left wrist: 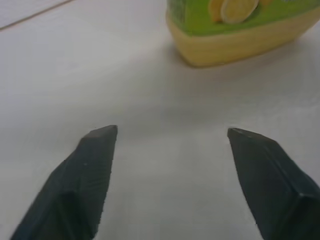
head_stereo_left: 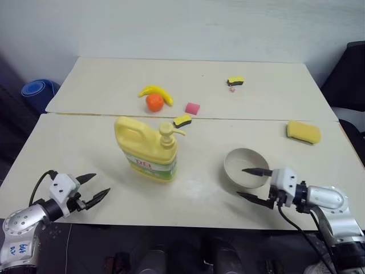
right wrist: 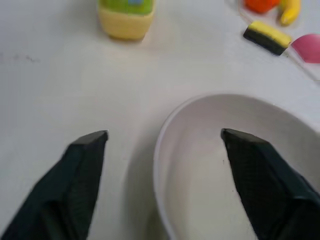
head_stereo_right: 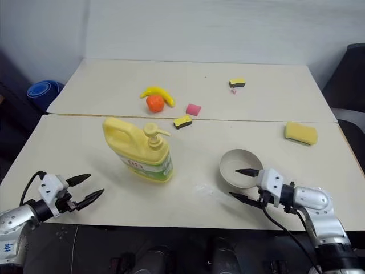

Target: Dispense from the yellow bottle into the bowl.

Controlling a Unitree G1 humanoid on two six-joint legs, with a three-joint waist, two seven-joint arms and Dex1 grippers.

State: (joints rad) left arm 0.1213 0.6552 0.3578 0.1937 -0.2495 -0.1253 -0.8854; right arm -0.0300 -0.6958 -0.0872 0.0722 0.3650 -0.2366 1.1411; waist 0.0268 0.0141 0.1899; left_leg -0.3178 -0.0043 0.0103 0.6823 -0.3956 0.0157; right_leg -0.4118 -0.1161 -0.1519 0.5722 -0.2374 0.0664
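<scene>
Off to my far left, my left gripper [head_stereo_left: 97,188] hangs low over the near edge of the table [head_stereo_left: 85,137], its two black fingers spread wide with nothing between them. Ahead of those fingers and to their right stands the yellow bottle [head_stereo_left: 149,149], upright, well apart from the tips; in my left wrist view its base [left wrist: 240,37] sits beyond the open gap and a little to one side. The bottle's long side runs roughly from my left to my right, handle end toward my left gripper, pump spout [head_stereo_left: 170,132] pointing right toward the bowl [head_stereo_left: 245,165]. The bowl rests on the table near the bottle's right side, not touching it.

Further right, my right gripper [head_stereo_left: 255,183] also stands wide apart and empty. Its fingers straddle the bowl's near rim, one tip over the bowl's hollow, the other just outside on the bare table; whether either touches the rim I cannot tell.

As I judge it, nothing is pumped yet. My left fingers are the nearer to the bottle, my right to the bowl, and the bowl does not look to lie under the spout.
</scene>
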